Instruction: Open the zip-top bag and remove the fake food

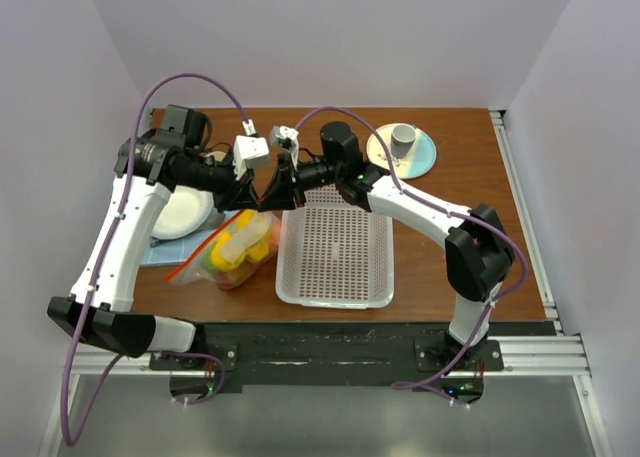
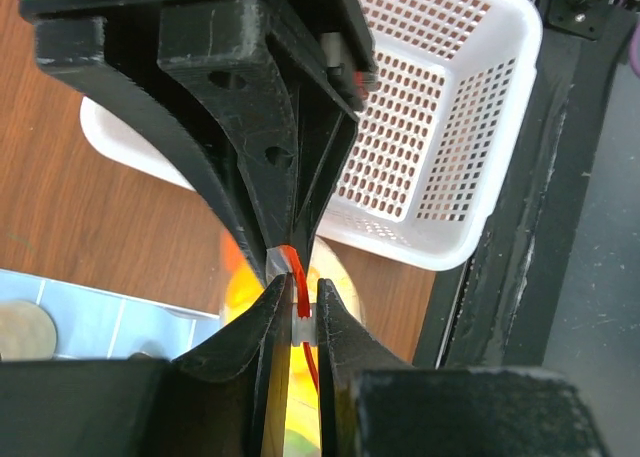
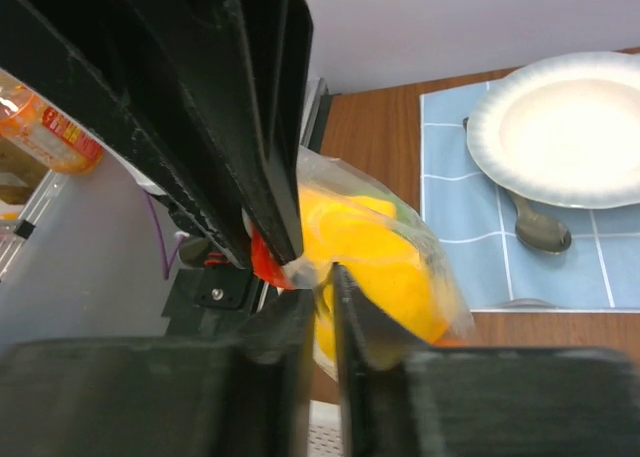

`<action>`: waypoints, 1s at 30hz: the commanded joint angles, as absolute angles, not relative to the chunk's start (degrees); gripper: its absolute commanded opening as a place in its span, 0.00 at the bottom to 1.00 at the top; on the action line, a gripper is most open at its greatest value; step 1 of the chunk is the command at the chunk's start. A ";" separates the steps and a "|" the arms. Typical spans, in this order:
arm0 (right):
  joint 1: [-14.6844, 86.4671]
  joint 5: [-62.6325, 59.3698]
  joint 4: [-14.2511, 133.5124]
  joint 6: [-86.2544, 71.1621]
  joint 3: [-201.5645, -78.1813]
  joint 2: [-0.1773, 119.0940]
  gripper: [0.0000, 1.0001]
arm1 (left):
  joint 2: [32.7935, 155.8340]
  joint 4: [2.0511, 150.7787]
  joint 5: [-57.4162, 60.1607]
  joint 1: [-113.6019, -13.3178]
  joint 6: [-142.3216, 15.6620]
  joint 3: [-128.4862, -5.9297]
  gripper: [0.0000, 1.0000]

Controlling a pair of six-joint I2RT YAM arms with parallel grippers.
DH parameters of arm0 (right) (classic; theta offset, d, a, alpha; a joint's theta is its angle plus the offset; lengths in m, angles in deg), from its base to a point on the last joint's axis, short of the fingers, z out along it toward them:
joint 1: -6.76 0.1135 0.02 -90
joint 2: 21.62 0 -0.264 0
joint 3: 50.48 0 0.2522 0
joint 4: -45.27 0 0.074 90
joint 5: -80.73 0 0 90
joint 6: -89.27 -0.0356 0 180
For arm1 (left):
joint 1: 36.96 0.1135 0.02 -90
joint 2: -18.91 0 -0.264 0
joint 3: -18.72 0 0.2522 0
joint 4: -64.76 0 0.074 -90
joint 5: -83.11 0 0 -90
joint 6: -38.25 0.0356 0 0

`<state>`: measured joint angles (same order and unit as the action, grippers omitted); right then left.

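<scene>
- The left arm rises from its base at the near left, bends at the far left and reaches right, so the left claw points toward the middle of the table.
- The right arm climbs from the near right with its elbow out at the right edge. It stretches left over the far end of the white basket, and the right claw meets the left one tip to tip.
- The bag lies just left of the basket, with its far edge drawn up between the two claws.
- The left claw is clamped on the bag's orange-red zip strip.
- The right claw is pinched tight on the same edge, at the strip's end.
- The toy food, in yellow, orange and green, sits inside the bag.
- A white plate rests on a blue mat left of the bag.
</scene>
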<state>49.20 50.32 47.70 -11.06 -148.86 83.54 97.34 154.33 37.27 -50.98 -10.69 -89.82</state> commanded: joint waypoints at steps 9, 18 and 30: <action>45.97 43.82 41.73 -17.16 -151.78 85.78 0.00 | 94.32 145.50 29.42 -51.55 -12.20 -80.22 0.00; 38.85 42.85 33.20 -24.54 -149.23 84.64 0.00 | 93.70 142.94 24.23 -51.38 -11.76 -78.27 0.00; 30.93 37.66 27.39 -29.21 -142.99 84.55 0.00 | 93.35 146.98 21.94 -43.66 -5.09 -78.62 0.00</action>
<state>33.27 43.33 33.17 -27.19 -143.96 86.82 95.16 140.93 23.74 -48.45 -8.94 -78.54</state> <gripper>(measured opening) 0.010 0.177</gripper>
